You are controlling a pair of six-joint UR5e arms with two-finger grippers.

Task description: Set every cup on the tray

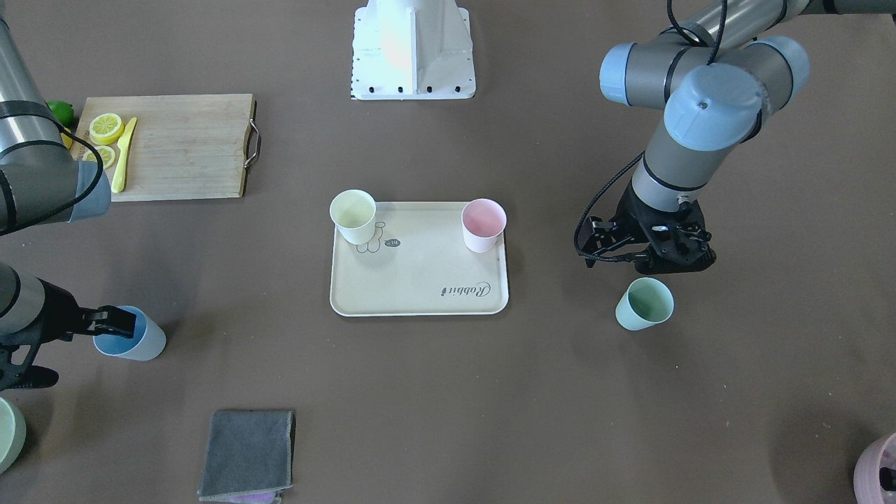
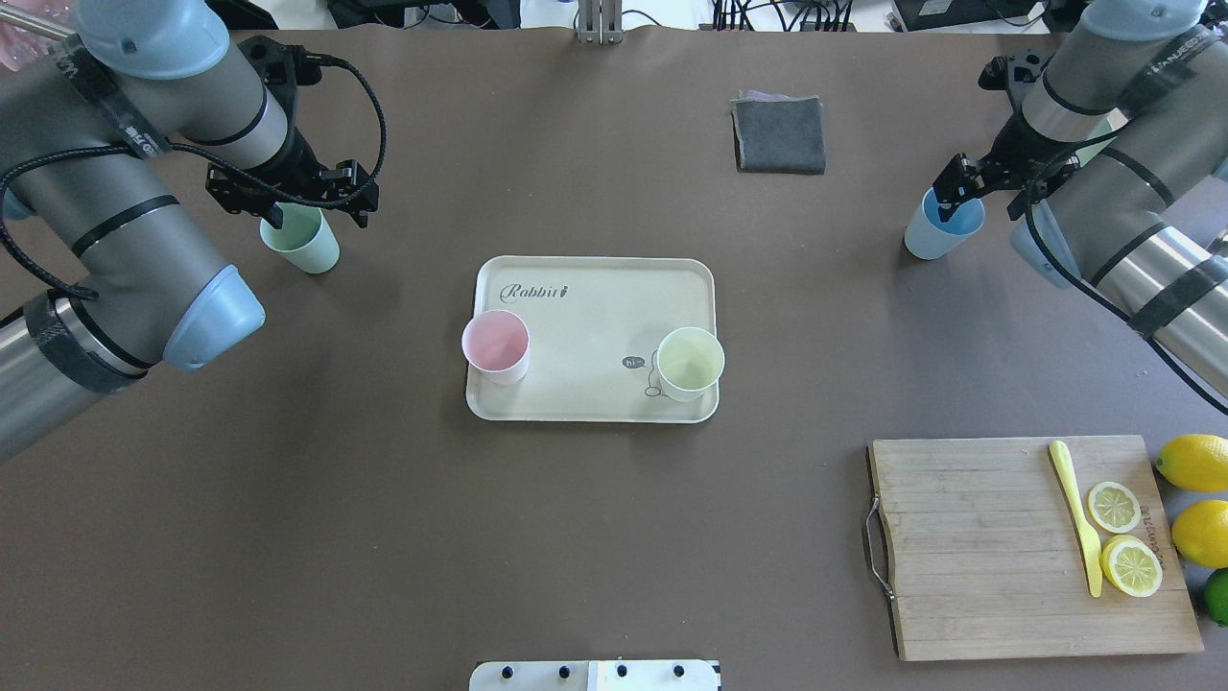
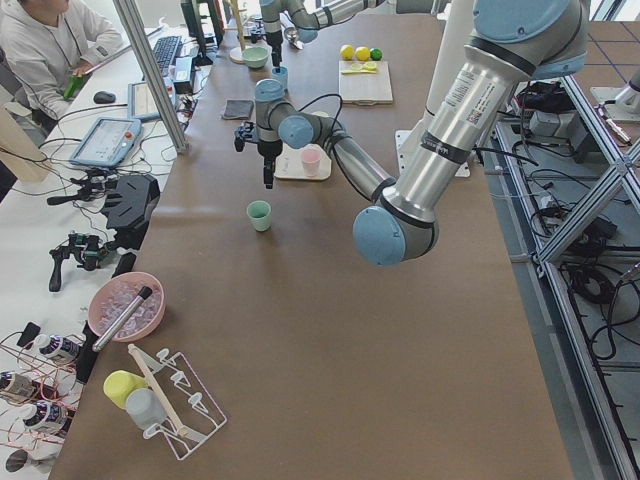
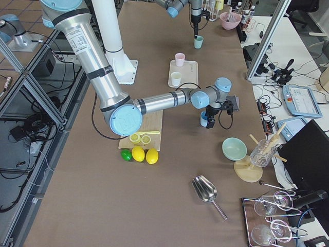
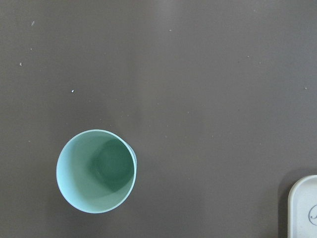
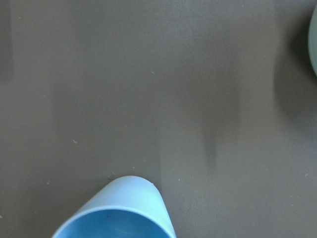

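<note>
Left gripper (image 2: 288, 206) is hovering just above the mint green cup (image 2: 302, 240), jaws looking spread and holding nothing, while that cup is standing upright on the surface (image 2: 595, 537) well left of the tray (image 2: 595, 278); judgement: it should be descending centred, one finger dropping inside the rim without tipping it. Pink cup (image 2: 496, 345) and pale yellow cup (image 2: 690, 363) are sitting on the tray. Right gripper (image 2: 964, 187) is dipping one finger inside the light blue cup (image 2: 935, 235), which is off the tray to the right; cannot tell whether it is clamping.
</note>
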